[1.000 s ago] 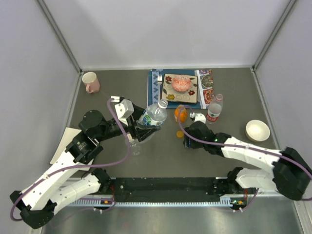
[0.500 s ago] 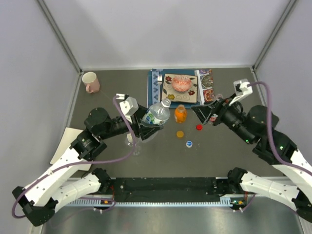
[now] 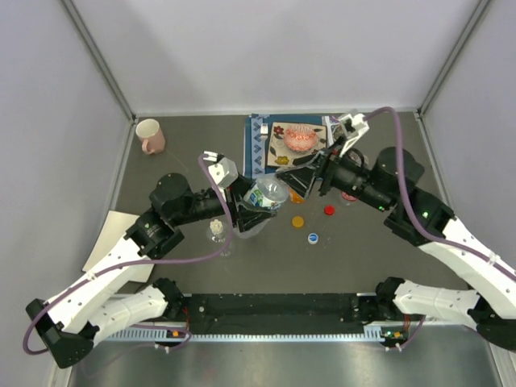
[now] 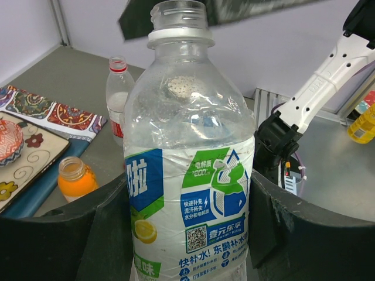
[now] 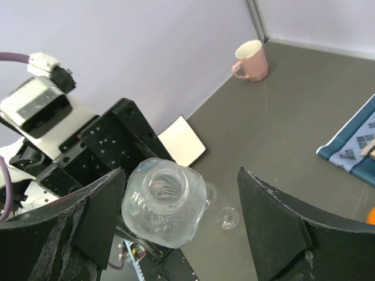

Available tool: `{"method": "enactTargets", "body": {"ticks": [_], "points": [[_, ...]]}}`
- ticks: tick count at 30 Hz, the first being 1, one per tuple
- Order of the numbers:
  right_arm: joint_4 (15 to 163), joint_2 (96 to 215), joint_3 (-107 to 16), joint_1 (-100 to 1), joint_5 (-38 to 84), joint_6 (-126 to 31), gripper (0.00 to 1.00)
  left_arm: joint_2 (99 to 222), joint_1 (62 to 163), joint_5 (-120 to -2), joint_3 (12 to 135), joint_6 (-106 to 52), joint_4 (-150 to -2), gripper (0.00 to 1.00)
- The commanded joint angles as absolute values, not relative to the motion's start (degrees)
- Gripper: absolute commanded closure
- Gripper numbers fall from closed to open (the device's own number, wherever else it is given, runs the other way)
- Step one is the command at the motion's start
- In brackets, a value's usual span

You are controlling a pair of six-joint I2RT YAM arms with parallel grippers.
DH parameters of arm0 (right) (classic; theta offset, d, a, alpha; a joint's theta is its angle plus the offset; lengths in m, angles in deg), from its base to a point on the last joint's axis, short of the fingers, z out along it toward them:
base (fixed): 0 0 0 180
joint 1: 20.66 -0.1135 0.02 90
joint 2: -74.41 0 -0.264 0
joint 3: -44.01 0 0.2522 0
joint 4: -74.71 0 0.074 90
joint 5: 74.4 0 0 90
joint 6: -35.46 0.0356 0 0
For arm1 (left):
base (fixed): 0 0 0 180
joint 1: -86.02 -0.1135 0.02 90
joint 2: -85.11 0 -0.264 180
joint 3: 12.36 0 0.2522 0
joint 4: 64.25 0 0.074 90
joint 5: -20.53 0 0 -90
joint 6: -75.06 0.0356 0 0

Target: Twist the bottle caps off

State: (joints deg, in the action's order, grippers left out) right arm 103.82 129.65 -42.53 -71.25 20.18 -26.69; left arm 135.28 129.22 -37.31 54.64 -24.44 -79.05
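Note:
My left gripper (image 3: 254, 206) is shut on the bottle with the blue-white label (image 3: 267, 193), held off the table; its neck is open in the left wrist view (image 4: 179, 20). My right gripper (image 3: 295, 178) is open, its fingers either side of that bottle's mouth (image 5: 167, 188) without touching it. The orange cap (image 3: 297, 221), red cap (image 3: 329, 210) and blue cap (image 3: 313, 238) lie loose on the table. The short orange bottle (image 4: 75, 177) and red-label bottle (image 4: 120, 93) stand uncapped. The plain clear bottle (image 3: 218, 232) stands by my left arm. I cannot make out the white cap.
A pink mug (image 3: 149, 135) stands at the back left. A patterned placemat with a tray and pink bowl (image 3: 299, 141) lies at the back centre. A white sheet (image 3: 109, 242) lies at the left edge under my left arm.
My right arm has swung in from the right and now hangs open over the held bottle's mouth. My left gripper has shifted the bottle slightly right.

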Motion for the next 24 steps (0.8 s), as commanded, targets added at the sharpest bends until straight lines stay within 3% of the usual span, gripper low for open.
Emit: {"method": "enactTargets", "body": {"ticks": [1,7,11,17,24], "points": [[99.28,131.88,-44.81,-71.73,24.38,-25.63,0.23,135.38,129.27,-35.99,55.98,-25.22,-74.84,0.47],[98.58,132.51,-44.29,-71.73,24.83,-25.72,0.31,135.47,129.27,-36.07,55.72,-24.96,-74.84,0.47],[98.40,132.59,-43.94,-71.73,25.61,-25.63,0.45,135.73,129.27,-36.25,55.63,-24.78,-74.58,0.47],[98.49,132.51,-42.44,-71.64,26.85,-24.93,0.58,136.26,129.18,-36.60,55.90,-24.78,-74.05,0.47],[98.93,131.89,-40.60,-71.73,26.50,-24.57,0.60,136.43,129.26,-36.87,56.25,-24.87,-73.70,0.47]]}}
